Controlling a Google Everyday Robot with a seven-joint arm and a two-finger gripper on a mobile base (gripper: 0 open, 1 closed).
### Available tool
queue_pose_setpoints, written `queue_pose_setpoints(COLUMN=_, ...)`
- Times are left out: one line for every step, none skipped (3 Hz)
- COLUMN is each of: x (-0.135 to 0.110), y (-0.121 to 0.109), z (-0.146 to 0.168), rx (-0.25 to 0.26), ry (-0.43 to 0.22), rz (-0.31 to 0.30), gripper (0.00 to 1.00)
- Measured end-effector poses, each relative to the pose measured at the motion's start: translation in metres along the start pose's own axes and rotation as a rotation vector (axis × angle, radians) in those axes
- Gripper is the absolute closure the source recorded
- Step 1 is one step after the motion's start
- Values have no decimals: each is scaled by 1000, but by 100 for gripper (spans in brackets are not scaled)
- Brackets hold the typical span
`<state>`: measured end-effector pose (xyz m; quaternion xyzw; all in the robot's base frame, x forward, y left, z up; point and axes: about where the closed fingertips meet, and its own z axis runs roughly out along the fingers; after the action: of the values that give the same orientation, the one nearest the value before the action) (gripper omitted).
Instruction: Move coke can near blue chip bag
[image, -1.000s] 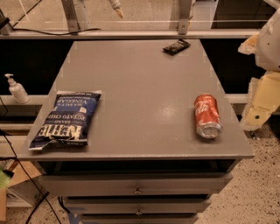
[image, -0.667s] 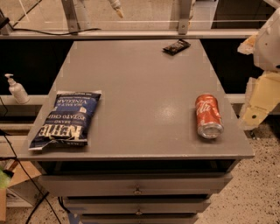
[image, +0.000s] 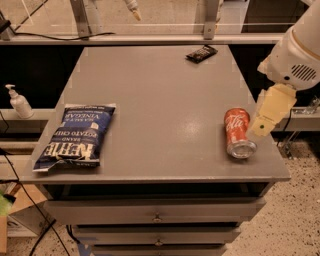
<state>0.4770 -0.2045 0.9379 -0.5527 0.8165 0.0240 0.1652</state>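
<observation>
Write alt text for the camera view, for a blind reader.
A coke can lies on its side near the right edge of a grey table, beside the robot's gripper; a blue chip bag lies flat at the left edge. A black wrapper lies far back.

A grey table (image: 165, 90) with drawers (image: 157, 212) was set on a speckled floor (image: 300, 210). A glass panel (image: 165, 12) was mounted behind it, and a pump bottle (image: 20, 102) was placed at left.
</observation>
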Motion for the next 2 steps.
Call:
queue_pose_setpoints(x=0, y=0, z=0, rx=0, ry=0, rz=0, gripper=0)
queue_pose_setpoints(x=-1, y=-2, z=13, rx=3, ry=-10, rz=33, gripper=0)
